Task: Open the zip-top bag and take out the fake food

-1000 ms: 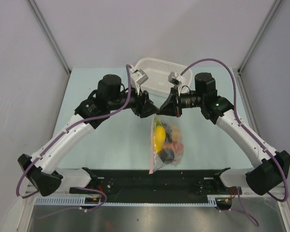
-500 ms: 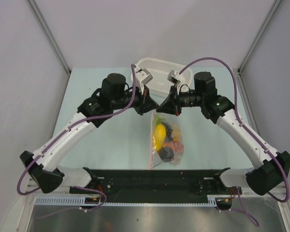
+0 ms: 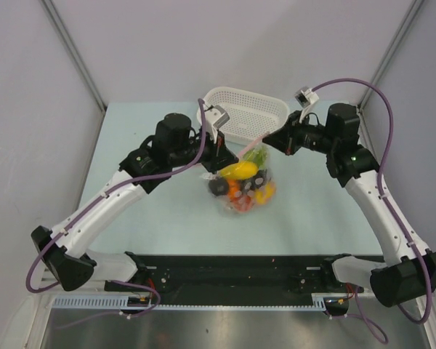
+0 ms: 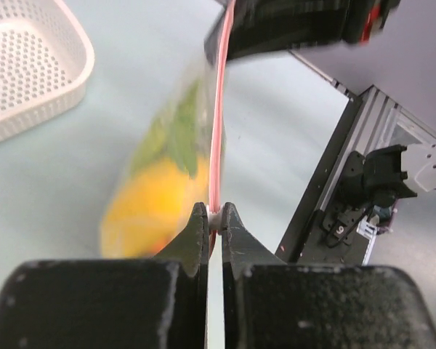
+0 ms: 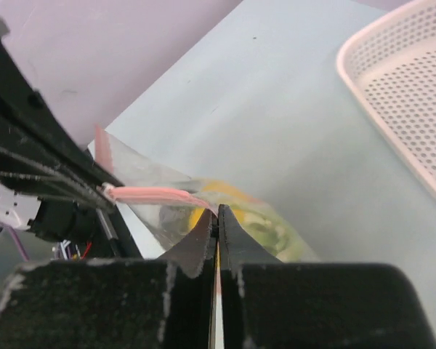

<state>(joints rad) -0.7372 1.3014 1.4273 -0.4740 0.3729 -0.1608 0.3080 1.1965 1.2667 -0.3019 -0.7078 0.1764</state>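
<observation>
The clear zip-top bag (image 3: 241, 182) hangs over the table between my two grippers. Its pink zip strip (image 3: 253, 145) is stretched taut from one to the other. My left gripper (image 3: 229, 155) is shut on the strip near one end (image 4: 216, 212). My right gripper (image 3: 272, 139) is shut on the strip's other end (image 5: 216, 211). The fake food sits inside the bag: a yellow lemon (image 3: 237, 171), an orange (image 3: 235, 190), a dark round fruit (image 3: 218, 187) and a green stalk (image 3: 258, 155). The left wrist view shows the lemon (image 4: 152, 207) blurred beneath the strip (image 4: 218, 131).
A white perforated basket (image 3: 232, 102) stands at the back of the table, just behind both grippers, and shows in both wrist views (image 4: 29, 80) (image 5: 414, 87). The black rail of the arm bases (image 3: 232, 273) runs along the near edge.
The left gripper has shut on the zip strip. The right arm has pulled back to the right, so the bag swung up from hanging lengthwise to hanging stretched between both grippers.
</observation>
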